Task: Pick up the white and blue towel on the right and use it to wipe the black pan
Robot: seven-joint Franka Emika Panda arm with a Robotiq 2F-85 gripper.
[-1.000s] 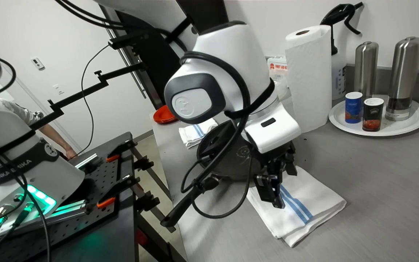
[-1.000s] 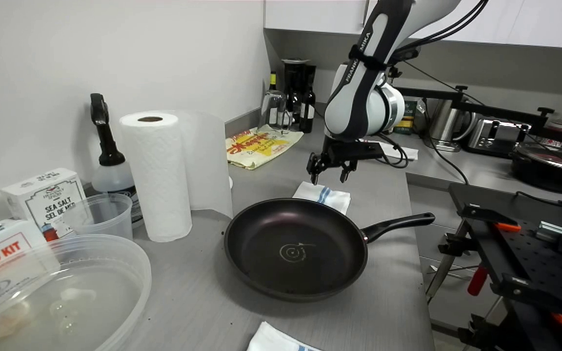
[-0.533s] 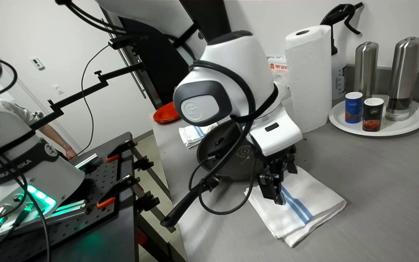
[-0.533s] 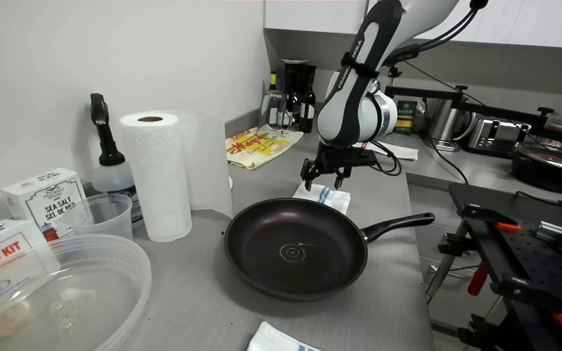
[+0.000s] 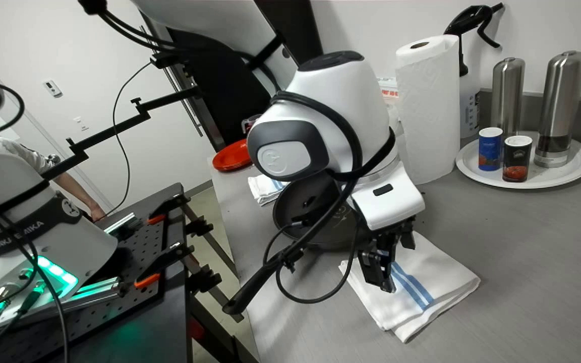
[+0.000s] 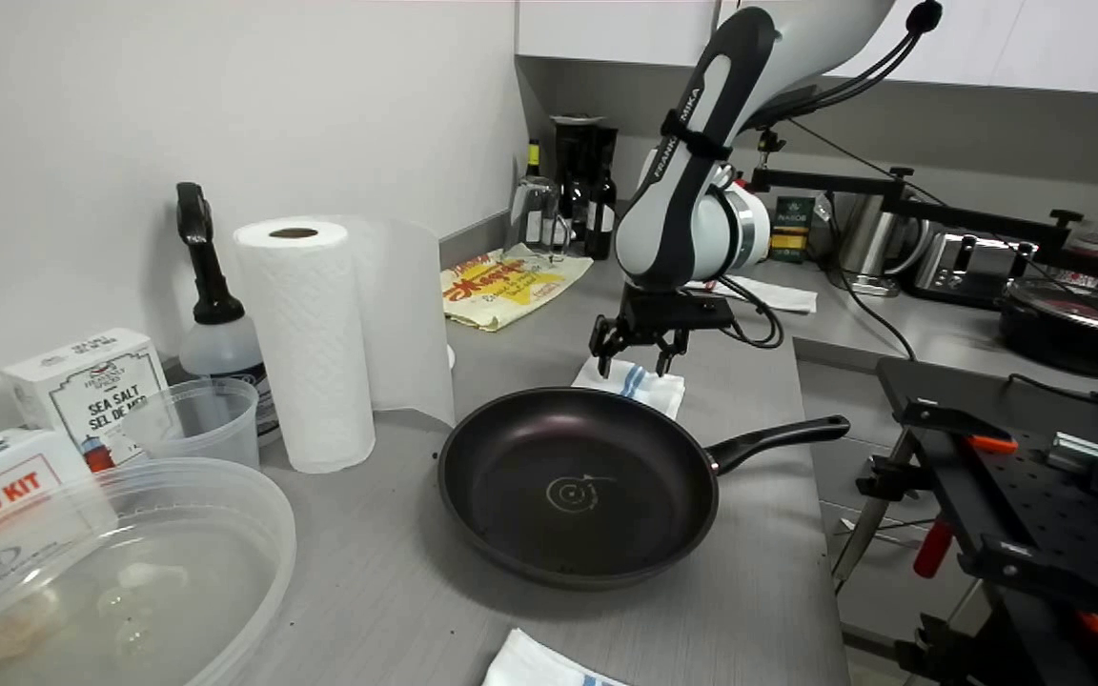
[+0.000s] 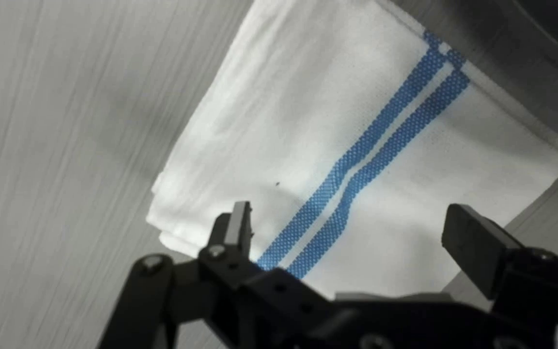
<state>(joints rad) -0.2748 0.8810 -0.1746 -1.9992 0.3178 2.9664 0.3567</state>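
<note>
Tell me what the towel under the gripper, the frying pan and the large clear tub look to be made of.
Towel: woven cloth, probably cotton, matte; the weave shows in its blue stripes.
Frying pan: likely metal with a dark nonstick coating, from the low sheen inside; its handle, smooth shiny black, is perhaps plastic.
Tub: likely plastic, slightly cloudy, see-through with soft glints.

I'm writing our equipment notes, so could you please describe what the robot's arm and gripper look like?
The smooth white arm has rounded joints, dark-grey trim, black straps and black cables. A dark band on its base is lettered FRANKA, with green lights below. The angular black gripper has two blocky black jaws and silvery screw heads, seen in the wrist view.
</note>
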